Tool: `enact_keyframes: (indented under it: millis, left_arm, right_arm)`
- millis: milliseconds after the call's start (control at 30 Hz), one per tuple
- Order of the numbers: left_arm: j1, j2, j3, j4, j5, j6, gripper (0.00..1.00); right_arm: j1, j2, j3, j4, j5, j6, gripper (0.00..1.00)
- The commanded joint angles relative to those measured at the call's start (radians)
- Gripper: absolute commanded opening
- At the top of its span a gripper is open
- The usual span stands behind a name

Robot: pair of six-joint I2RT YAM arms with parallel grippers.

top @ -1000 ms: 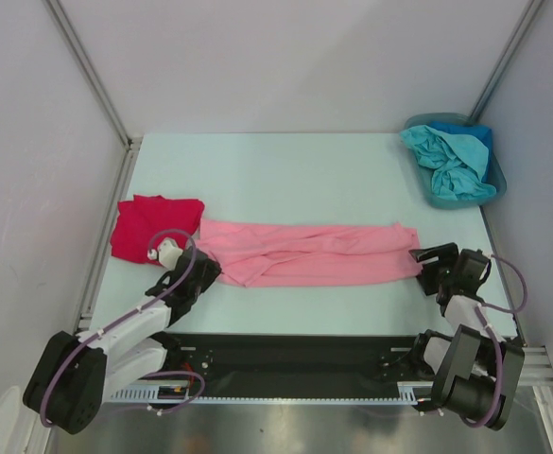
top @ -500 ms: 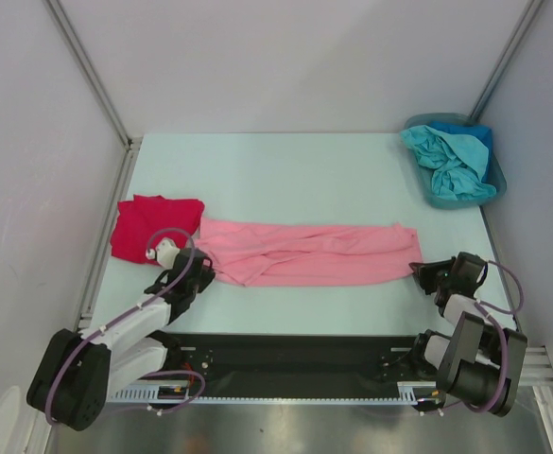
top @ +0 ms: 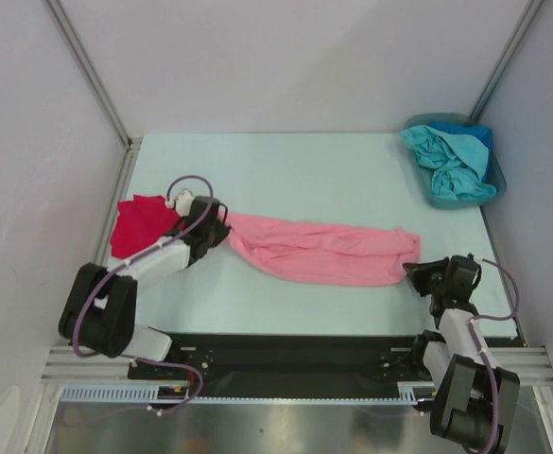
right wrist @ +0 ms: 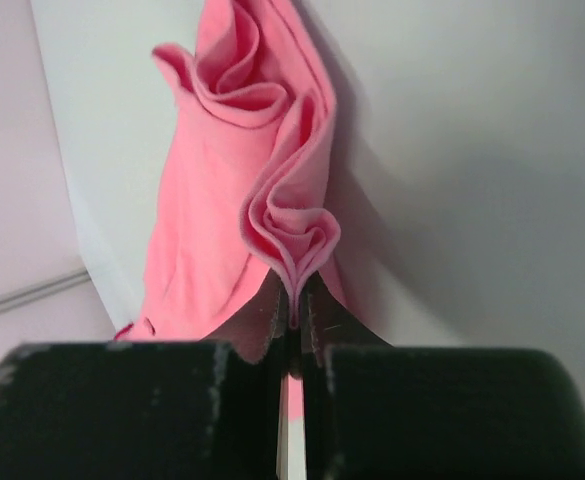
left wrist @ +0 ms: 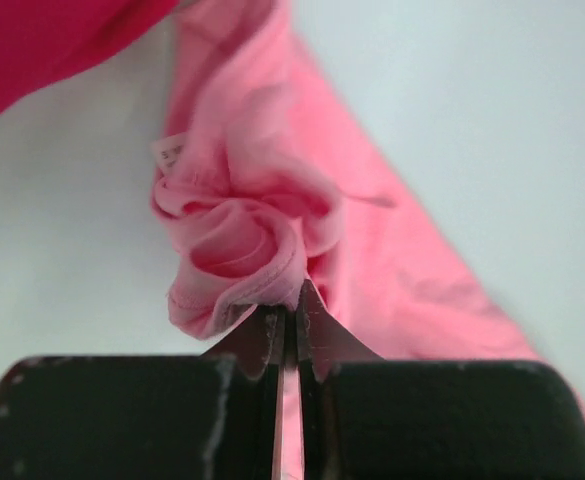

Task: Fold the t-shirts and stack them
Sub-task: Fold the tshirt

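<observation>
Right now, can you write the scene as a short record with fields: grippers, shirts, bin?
left gripper: shut on pink shirt, left end
right gripper: shut on pink shirt, right end
pink shirt: stretched between the grippers, across the table
red shirt: compact, at table's left edge, beside pink shirt's left end
bin: far right corner; holds teal shirt and blue shirt
</observation>
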Motion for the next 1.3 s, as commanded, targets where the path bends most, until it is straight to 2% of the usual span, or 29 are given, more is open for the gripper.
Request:
enact_keyframes:
  millis: [0,33,167,333,433,567,733,1000,1133,1167,1233,1267]
  left_arm:
    - [0.007,0.132,0.182,0.002,0.060,0.050,0.05]
    - [0.007,0.163,0.262,-0.009,0.073,0.061,0.05]
    - [0.027,0.295,0.430,-0.102,0.118,0.066,0.05]
    - [0.040,0.343,0.521,-0.150,0.122,0.075,0.05]
    - [0.050,0.346,0.542,-0.167,0.121,0.080,0.05]
    - [0.060,0.389,0.608,-0.202,0.135,0.101,0.05]
    - [0.060,0.518,0.809,-0.268,0.199,0.138,0.04]
    - [0.021,0.766,1.136,-0.397,0.280,0.169,0.04]
    - [0.015,0.863,1.272,-0.450,0.328,0.161,0.04]
    - [0.011,0.884,1.306,-0.482,0.337,0.161,0.04]
    - [0.000,0.927,1.383,-0.512,0.352,0.158,0.03]
    - [-0.005,0.933,1.397,-0.513,0.380,0.155,0.03]
  right_arm:
    - [0.046,-0.032,-0.016,-0.072,0.016,0.000,0.00]
    - [0.071,-0.043,-0.019,-0.076,0.017,0.003,0.00]
    - [0.103,-0.102,-0.038,-0.159,0.033,0.011,0.00]
    - [0.135,-0.165,-0.021,-0.245,0.024,0.021,0.00]
    - [0.218,-0.214,-0.009,-0.316,0.057,0.041,0.00]
    - [0.304,-0.241,-0.038,-0.330,0.069,0.101,0.00]
    - [0.500,-0.280,-0.053,-0.333,0.155,0.165,0.00]
    - [0.755,-0.198,-0.038,-0.258,0.244,0.232,0.00]
    - [0.960,-0.095,-0.003,-0.199,0.301,0.280,0.00]
    - [1.059,-0.042,0.005,-0.176,0.350,0.291,0.00]
    - [1.146,0.002,0.017,-0.143,0.387,0.333,0.00]
    - [1.227,0.029,0.021,-0.100,0.416,0.346,0.00]
